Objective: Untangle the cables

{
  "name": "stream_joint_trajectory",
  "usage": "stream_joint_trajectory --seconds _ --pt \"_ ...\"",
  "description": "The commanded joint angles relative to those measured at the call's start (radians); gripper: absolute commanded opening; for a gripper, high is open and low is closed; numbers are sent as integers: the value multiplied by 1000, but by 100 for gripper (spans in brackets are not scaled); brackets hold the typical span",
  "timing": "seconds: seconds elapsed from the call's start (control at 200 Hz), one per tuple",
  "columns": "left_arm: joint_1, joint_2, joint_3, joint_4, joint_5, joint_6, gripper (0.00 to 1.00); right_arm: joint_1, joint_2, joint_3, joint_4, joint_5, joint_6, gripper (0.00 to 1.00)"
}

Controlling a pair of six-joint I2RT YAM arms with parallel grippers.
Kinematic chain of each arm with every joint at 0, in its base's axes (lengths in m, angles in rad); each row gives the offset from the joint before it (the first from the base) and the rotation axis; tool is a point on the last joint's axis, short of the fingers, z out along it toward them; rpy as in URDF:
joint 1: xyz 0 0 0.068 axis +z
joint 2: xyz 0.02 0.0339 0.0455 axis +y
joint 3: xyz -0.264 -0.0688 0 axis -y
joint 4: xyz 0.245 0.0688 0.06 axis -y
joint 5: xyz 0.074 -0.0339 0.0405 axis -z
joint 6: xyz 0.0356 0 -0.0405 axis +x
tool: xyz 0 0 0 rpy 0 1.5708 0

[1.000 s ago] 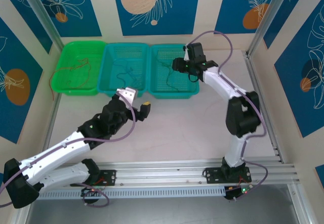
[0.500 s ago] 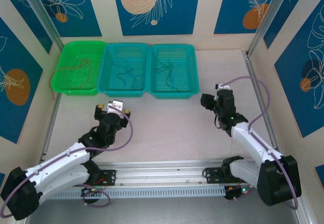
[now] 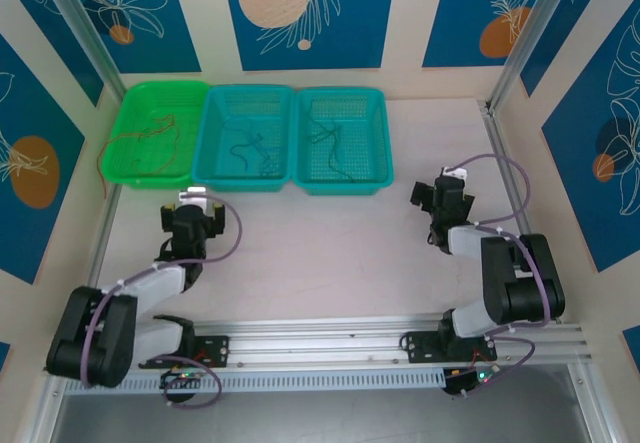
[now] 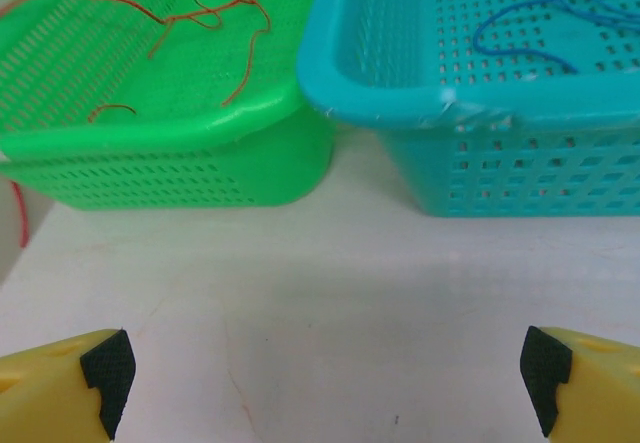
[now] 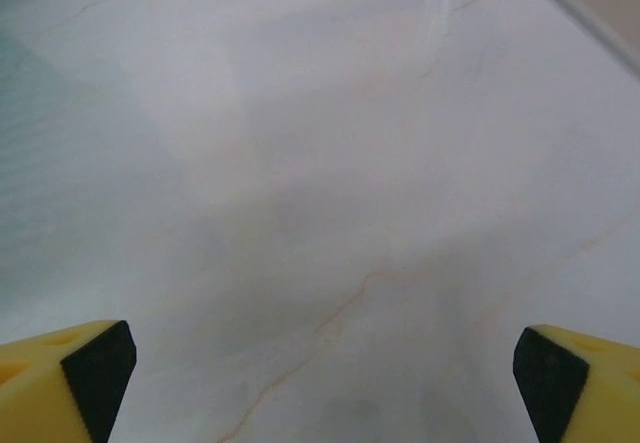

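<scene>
Thin red cable (image 4: 165,21) lies in the green perforated plastic basket (image 4: 170,173), left of the teal perforated basket (image 4: 520,163) holding the blue cable (image 4: 510,18). Nearer than that teal basket, the left hand (image 4: 320,373) and right hand (image 5: 325,368) are released, empty.

A pale, marble-veined table (image 3: 330,253) carries three perforated plastic baskets in a row along its far edge: a green basket (image 3: 150,180) nearest the far-left corner, a middle teal basket (image 3: 240,185) rim to rim with it, and a right-hand teal basket (image 3: 342,188) just beside that.
</scene>
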Motion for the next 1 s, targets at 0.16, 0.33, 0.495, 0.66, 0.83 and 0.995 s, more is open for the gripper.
stream_joint_trajectory --seconds 0.16,0.33,0.495,0.66,0.83,0.995 --pt "48 287 24 417 229 53 100 -11 12 -12 181 -184 -95 99" --pt "81 321 82 349 234 15 100 -10 12 -15 186 -183 -96 99" --pt "83 317 85 332 214 3 100 -15 19 17 138 -214 -105 99" --pt "83 315 85 325 215 3 100 -19 260 452 -484 -296 -99 99" --pt "84 316 86 326 220 4 100 98 555 818 -839 -121 -193 99" --pt "86 315 87 324 227 5 100 121 180 304 -254 -216 -282 99"
